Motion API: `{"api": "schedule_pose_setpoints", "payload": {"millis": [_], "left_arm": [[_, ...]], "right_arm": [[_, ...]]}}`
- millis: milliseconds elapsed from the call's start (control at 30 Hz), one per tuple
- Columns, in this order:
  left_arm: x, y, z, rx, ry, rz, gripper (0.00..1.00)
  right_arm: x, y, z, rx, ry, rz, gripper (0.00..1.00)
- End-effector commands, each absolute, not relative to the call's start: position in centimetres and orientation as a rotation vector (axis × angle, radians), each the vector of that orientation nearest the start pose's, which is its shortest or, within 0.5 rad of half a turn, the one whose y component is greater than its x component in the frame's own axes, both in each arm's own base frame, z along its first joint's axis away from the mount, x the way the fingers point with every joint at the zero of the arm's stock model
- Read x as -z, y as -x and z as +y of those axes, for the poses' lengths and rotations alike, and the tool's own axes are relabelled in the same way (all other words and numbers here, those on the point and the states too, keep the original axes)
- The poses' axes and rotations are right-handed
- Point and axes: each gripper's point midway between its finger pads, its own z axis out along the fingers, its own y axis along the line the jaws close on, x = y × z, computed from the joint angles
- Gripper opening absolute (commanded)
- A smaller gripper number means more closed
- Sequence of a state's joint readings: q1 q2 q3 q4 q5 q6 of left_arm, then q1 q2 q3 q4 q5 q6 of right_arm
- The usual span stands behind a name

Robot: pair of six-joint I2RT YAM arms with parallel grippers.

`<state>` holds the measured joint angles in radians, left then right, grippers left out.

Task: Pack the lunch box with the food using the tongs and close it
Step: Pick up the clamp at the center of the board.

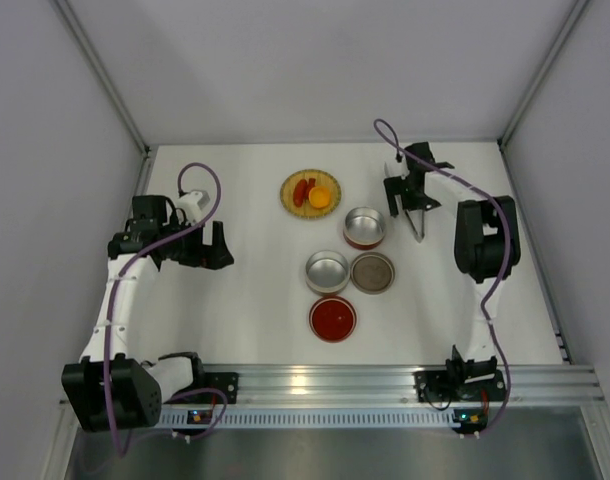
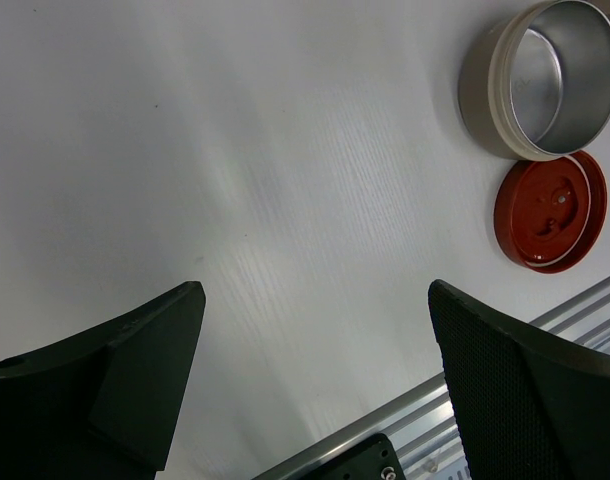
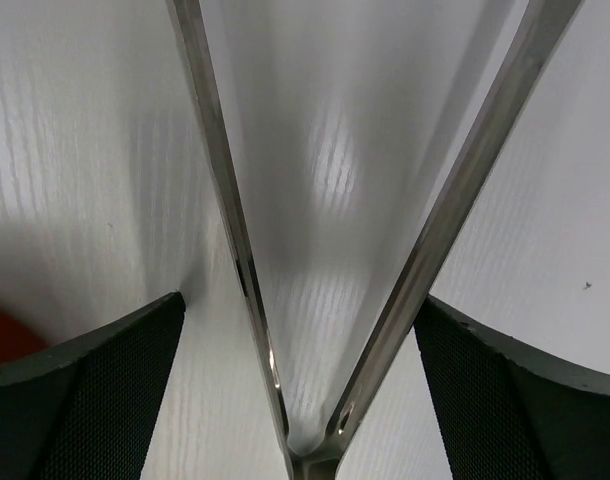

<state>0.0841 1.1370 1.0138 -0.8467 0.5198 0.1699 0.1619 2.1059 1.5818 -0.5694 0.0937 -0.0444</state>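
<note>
The white table (image 1: 235, 300) carries everything. The left gripper (image 2: 315, 295) hangs over a bare part of it, with its jaws fully apart and nothing between them. The right gripper (image 3: 300, 300) is at the far right, also with wide jaws, one finger on each side of the tongs (image 3: 457, 200). I judge that nothing is clamped yet; I cannot tell if the right finger already touches the metal.

The tongs lie flat on the table, just to the right of the red-walled tin (image 1: 365, 227). They look like thin polished steel, so I expect them to be light, springy and slippery against the pads. I would take hold across both arms a little above the joint and squeeze gently, because a hard squeeze would shut the tips. Their long axis runs roughly from near to far. The joined end points to the near edge, and the open tips point to the far wall, one of them hidden under the gripper.

The silver tin (image 1: 327, 271) and the red lid (image 1: 332, 318) sit nearer to me. On the woven plate (image 1: 286, 188) lie the red pieces (image 1: 302, 192) and the orange piece (image 1: 321, 198). They are small and probably roll easily.
</note>
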Motion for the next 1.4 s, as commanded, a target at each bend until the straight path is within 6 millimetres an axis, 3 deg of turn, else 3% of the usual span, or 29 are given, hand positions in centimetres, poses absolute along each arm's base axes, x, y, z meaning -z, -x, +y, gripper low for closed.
{"api": "schedule_pose_setpoints", "payload": {"millis": [0,633,700,833,967,1100,1133,1367], "left_arm": [[-18.7,-27.1,-6.2,0.552,-0.318,2.365,0.98],[-19.1,-27.0,-6.3,0.555,-0.321,2.352,0.98],[-19.1,-27.0,-6.4,0.562,-0.324,2.348,0.98],[-19.1,-27.0,-6.3,0.555,-0.320,2.351,0.98],[-19.0,-27.0,-6.3,0.553,-0.321,2.352,0.98],[-19.2,-26.8,-6.3,0.553,-0.320,2.350,0.98],[-19.3,-26.9,-6.3,0.550,-0.321,2.345,0.98],[-19.4,-26.7,-6.1,0.534,-0.326,2.335,0.98]], "right_arm": [[-2.5,-48.8,6.4,0.145,0.258,2.630,0.95],[-0.4,-49.4,6.6,0.092,0.290,2.703,0.82],[-0.6,-49.6,6.7,0.075,0.285,2.700,0.77],[-0.7,-49.4,6.8,0.054,0.284,2.705,0.56],[-1.2,-48.7,6.6,0.038,0.290,2.705,0.44],[-4.4,-48.2,6.2,0.017,0.303,2.656,0.37],[-6.4,-48.1,5.9,0.018,0.305,2.625,0.36],[-15.3,-46.5,5.8,-0.031,0.421,2.488,0.29]]}}
